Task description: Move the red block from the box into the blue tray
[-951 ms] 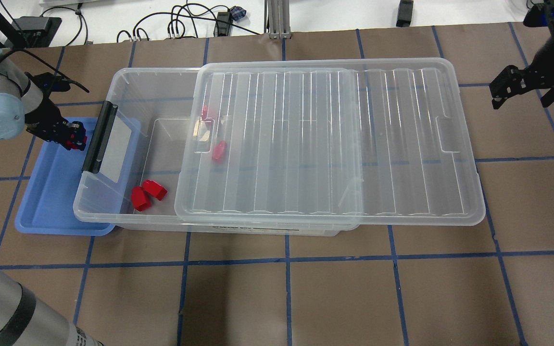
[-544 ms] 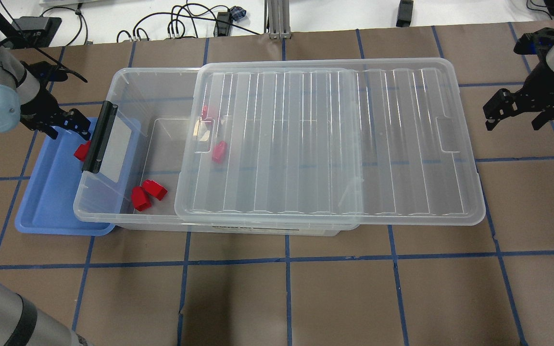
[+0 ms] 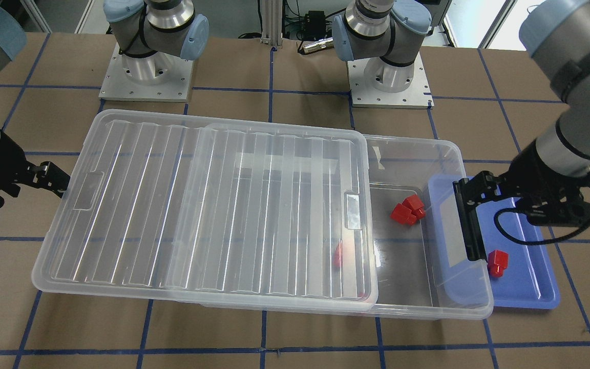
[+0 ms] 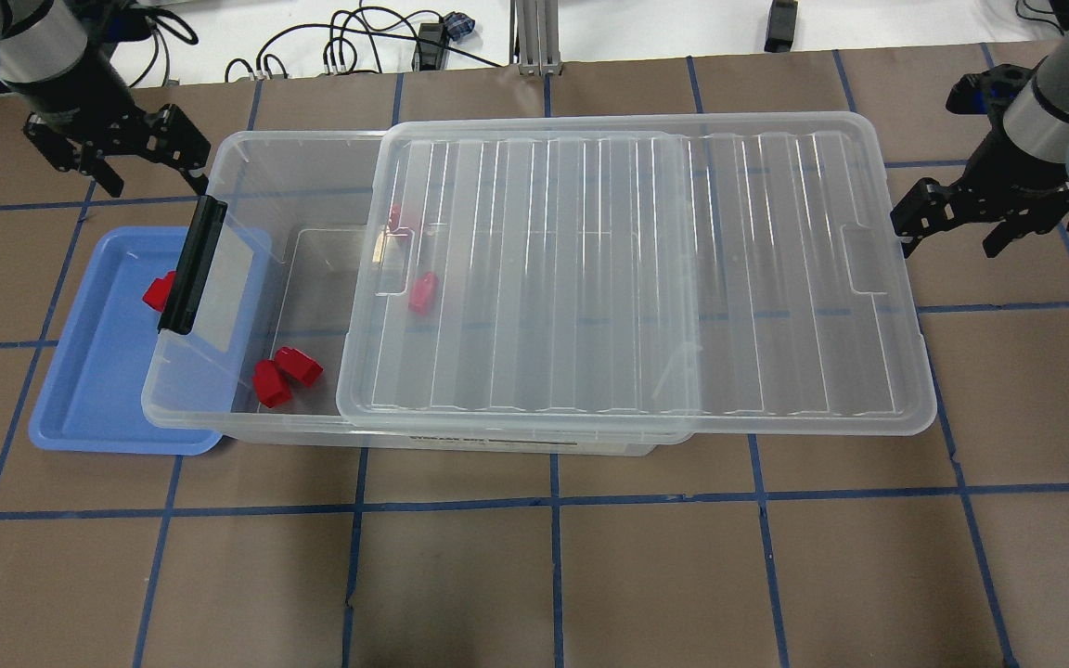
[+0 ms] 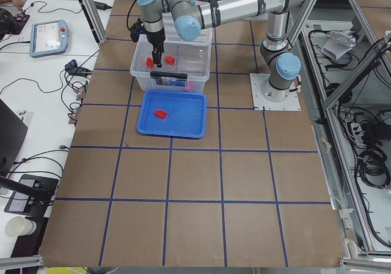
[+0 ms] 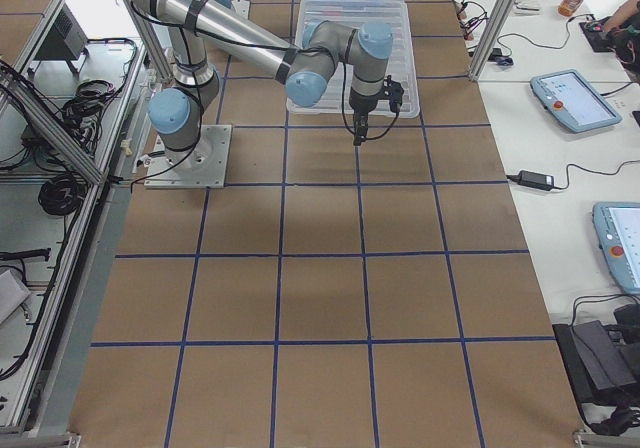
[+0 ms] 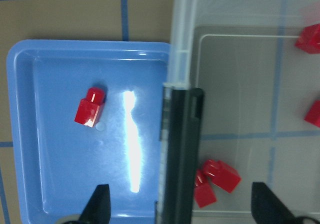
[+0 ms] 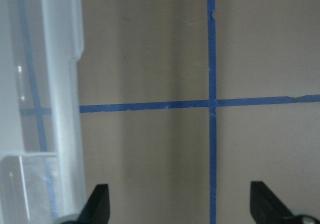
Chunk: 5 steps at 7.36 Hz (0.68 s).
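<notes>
One red block (image 4: 160, 291) lies in the blue tray (image 4: 98, 371), close to the box's black latch bar (image 4: 191, 264); it also shows in the left wrist view (image 7: 90, 107) and the front view (image 3: 497, 262). My left gripper (image 4: 126, 153) is open and empty, raised beyond the tray's far end by the box's (image 4: 247, 422) far left corner. Two red blocks (image 4: 284, 376) lie in the box's uncovered end. Two more (image 4: 421, 290) show through the ribbed lid (image 4: 637, 269). My right gripper (image 4: 961, 218) is open and empty, just off the lid's right edge.
The lid is slid to the right and overhangs the box's right end. The box's left end overlaps the blue tray. Cables and a metal post (image 4: 534, 37) lie beyond the table's far edge. Brown paper with blue tape lines covers the table (image 4: 553, 575).
My left gripper let go of the red block, which now lies in the blue tray, then pulled up and back toward the far side. My right gripper moved in toward the lid's right edge.
</notes>
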### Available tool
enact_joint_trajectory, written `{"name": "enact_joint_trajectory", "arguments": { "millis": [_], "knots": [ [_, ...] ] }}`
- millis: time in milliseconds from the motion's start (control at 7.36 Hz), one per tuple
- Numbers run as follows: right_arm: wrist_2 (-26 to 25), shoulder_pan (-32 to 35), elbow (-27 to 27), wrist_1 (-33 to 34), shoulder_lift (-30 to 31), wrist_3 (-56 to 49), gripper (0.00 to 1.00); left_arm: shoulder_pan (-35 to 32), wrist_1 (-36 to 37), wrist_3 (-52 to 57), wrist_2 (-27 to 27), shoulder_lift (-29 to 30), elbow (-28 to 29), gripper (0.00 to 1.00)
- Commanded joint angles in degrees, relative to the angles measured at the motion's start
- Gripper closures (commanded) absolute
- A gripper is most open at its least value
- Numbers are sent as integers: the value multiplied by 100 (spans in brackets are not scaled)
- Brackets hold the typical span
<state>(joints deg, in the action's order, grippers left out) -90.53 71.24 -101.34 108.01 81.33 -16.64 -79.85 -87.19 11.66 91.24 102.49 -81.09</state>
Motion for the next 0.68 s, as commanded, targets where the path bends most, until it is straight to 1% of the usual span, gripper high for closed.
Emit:
{"name": "enact_joint_trajectory", "arguments": {
  "millis": [0,272,408,544],
  "knots": [
    [1,389,9,27,-47,370,0,-1108,-385,-1195,-1,-535,41,0],
    [18,924,35,36,-47,992,0,-1111,-440,-1534,-89,-747,-310,0],
    [18,1310,61,140,-47,1344,0,-1120,-396,-1604,-19,-809,-355,0],
    [18,1548,62,228,-55,1652,0,-1103,-387,-1666,-27,-862,-390,0]
  ]
}}
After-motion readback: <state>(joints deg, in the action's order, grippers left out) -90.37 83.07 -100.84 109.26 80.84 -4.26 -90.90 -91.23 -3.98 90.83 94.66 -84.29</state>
